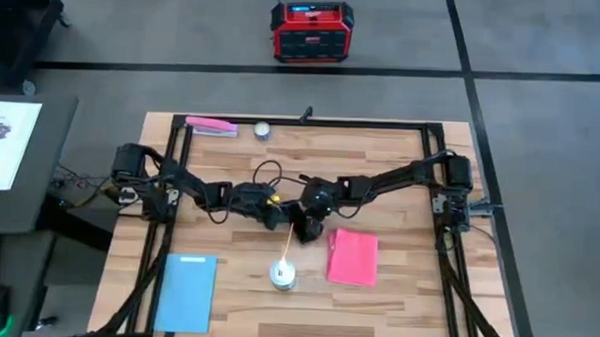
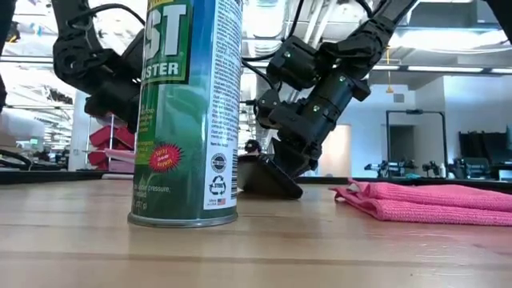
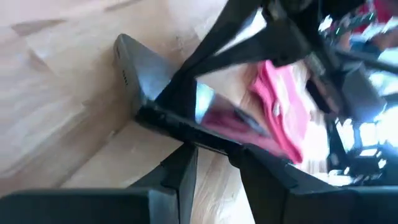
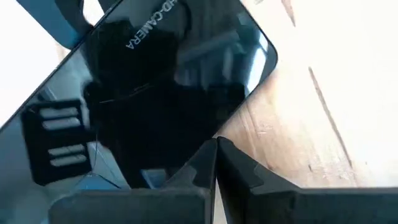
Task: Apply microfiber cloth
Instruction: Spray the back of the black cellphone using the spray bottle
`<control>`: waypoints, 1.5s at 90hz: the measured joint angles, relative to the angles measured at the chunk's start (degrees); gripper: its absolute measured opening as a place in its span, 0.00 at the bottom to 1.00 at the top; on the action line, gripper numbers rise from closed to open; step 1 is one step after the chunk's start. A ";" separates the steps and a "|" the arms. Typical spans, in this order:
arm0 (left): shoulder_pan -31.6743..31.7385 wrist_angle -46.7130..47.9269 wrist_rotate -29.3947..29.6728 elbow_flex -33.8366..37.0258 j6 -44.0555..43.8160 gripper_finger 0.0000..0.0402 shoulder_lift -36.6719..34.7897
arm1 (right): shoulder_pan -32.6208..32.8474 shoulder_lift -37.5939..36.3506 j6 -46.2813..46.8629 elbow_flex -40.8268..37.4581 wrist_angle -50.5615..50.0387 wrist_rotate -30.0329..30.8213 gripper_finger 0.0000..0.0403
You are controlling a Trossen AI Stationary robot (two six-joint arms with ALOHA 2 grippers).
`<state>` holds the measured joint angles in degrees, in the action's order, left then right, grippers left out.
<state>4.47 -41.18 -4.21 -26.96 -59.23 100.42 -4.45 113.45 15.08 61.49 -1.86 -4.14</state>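
The pink-red microfiber cloth (image 1: 353,257) lies flat on the wooden table, right of centre; it also shows in the low view (image 2: 432,200), and no gripper touches it. Both grippers meet at the table's middle over a black phone (image 2: 268,178). The phone is tilted, with its lower edge (image 2: 292,192) on the table. My right gripper (image 4: 216,149) is shut at the phone's long edge. My left gripper (image 3: 214,158) stands just left of the phone, fingers a little apart, with bare wood in the gap. Its fingertips are at the phone's side edge (image 3: 186,127). My right gripper has the phone by one long edge (image 4: 231,121), near a corner. One finger (image 4: 186,171) lies over the glass and the other (image 4: 255,177) is beside the edge. It comes slanting down from the right. My left gripper's tips are at the phone's edge; I cannot tell whether they touch.
A green spray can (image 1: 283,275) stands upright near the front, just before the grippers. A light-blue rectangle (image 1: 188,290) lies at the front left. A small pink strip (image 1: 211,126) and a small ball (image 1: 262,129) lie at the far edge.
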 joint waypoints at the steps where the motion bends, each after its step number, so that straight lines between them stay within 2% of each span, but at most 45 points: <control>1: 0.00 -0.24 0.00 0.00 -0.20 0.25 0.03 | 0.00 0.00 0.01 0.00 0.04 0.00 0.00; 25: 0.09 -1.23 -1.69 -0.09 -4.66 0.29 0.13 | 0.02 0.02 -0.06 0.00 0.63 0.02 0.00; 52: -1.42 0.50 -3.23 -0.20 -7.87 0.38 0.29 | 0.07 0.13 -0.21 0.11 1.35 1.29 0.00; 88: -2.23 3.32 -2.05 -0.37 -4.12 0.40 0.11 | 0.07 0.13 -0.15 0.13 1.41 1.31 0.00; 108: -2.27 7.59 -1.39 -0.80 -0.31 0.30 -0.11 | 0.11 0.13 -0.05 0.13 1.32 2.57 0.00; 135: -2.27 10.23 1.77 -0.81 2.98 0.02 -0.44 | -0.02 0.13 0.56 0.15 1.29 3.31 0.00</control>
<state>2.20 -30.95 -2.43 -27.77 -56.25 99.98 -4.47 113.58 15.64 61.65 -0.57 -0.83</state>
